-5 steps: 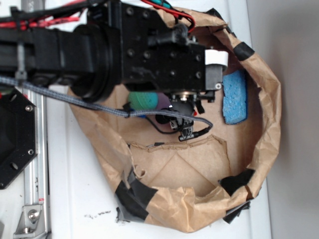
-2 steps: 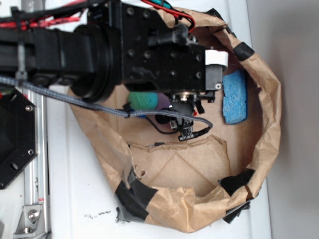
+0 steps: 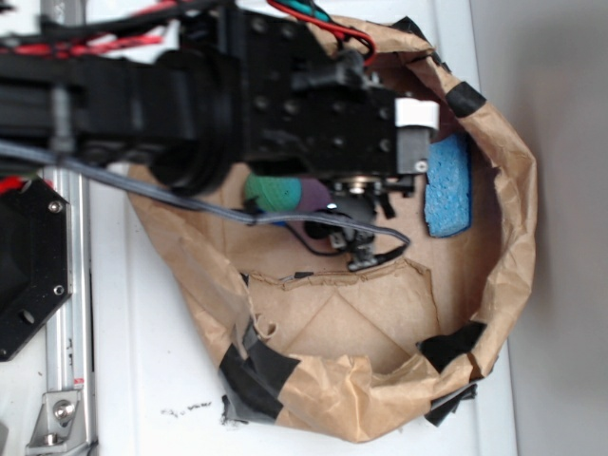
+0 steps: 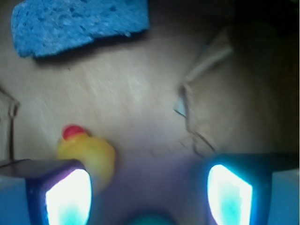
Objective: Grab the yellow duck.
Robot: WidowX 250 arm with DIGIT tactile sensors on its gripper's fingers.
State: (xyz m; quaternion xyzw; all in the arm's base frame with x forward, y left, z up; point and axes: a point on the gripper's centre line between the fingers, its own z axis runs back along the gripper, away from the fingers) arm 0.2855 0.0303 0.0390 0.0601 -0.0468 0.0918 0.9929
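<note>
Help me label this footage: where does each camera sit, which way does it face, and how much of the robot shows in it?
Exterior: sits overhead, looking straight down on the paper bag; the black arm reaches in from the left and hides the yellow duck; only the green ball and blue sponge show.
Wrist: rides on the gripper, looking down at the bag floor; two glowing fingers frame the bottom edge, open, the yellow duck beside the left one.
Shared: the sponge and brown paper.
</note>
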